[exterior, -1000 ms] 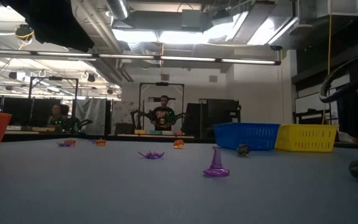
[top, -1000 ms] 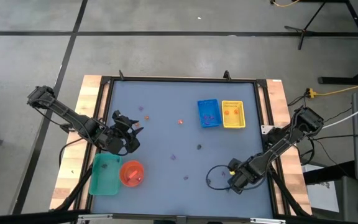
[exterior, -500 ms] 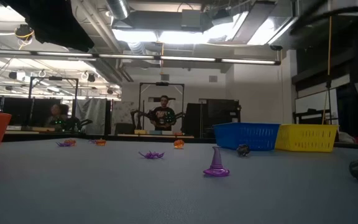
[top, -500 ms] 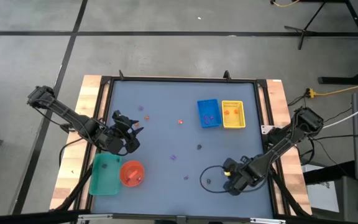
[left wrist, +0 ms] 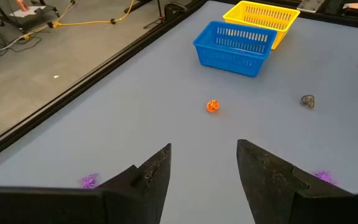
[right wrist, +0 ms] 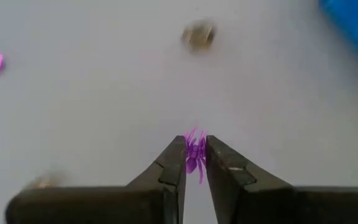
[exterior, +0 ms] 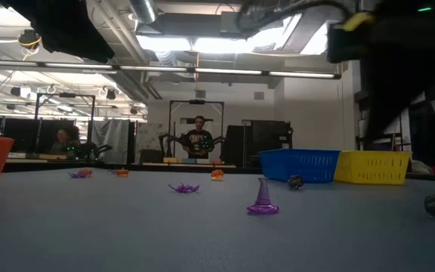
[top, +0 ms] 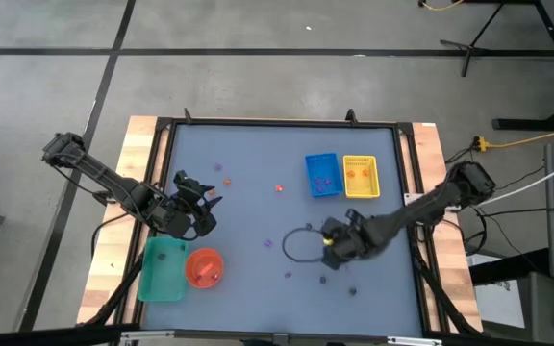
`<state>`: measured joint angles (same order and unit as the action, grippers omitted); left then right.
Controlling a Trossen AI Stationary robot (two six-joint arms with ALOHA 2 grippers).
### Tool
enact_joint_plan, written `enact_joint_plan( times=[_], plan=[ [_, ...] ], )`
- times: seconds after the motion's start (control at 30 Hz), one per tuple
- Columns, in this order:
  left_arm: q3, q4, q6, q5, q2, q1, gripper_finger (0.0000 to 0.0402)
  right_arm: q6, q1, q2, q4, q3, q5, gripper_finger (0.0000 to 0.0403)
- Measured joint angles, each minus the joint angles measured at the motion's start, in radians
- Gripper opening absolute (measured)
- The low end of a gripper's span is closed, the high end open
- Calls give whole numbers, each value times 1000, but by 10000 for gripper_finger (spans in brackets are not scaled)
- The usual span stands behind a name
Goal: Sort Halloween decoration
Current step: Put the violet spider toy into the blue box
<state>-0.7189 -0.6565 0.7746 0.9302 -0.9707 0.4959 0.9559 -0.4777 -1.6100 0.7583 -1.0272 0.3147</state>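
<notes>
Tiny orange, purple and dark Halloween decoration pieces lie scattered on the blue-grey table (top: 258, 135). Among them are an orange one (top: 279, 187), a dark one (top: 308, 227) and a purple cone (exterior: 263, 200). My right gripper (right wrist: 195, 163) is over the table's middle right (top: 329, 248), shut on a purple spider (right wrist: 195, 152). My left gripper (left wrist: 204, 168) hovers open at the left (top: 200, 207), near the green tray (top: 162, 269), with nothing between its fingers. My right gripper pinches the purple spider's body (right wrist: 195, 155) between its two fingertips. The spider's legs stick out beyond the tips. The fingers slant steeply down from above. The spider is lifted clear of the table.
A blue tray (top: 322, 175) and a yellow tray (top: 361, 177) stand side by side at the far right. An orange bowl (top: 204, 267) sits next to the green tray at the near left. A black rail frames the table. People are in the room behind.
My right gripper has swung from the near right corner toward the table's middle, going left and up, and has turned as it went. It stays shut. My left arm has kept still.
</notes>
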Motion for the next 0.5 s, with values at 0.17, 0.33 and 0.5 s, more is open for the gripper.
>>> enact_joint_plan(
  times=[0.17,0.33,0.5],
  plan=[
    [0,0,0,0,0,0,167,-223,123,0,-1,-58,49,53],
    [0,0,0,0,0,0,167,-471,237,0,-3,-114,100,53],
    [0,0,0,0,0,0,167,-626,343,0,-6,-129,149,53]
  ],
)
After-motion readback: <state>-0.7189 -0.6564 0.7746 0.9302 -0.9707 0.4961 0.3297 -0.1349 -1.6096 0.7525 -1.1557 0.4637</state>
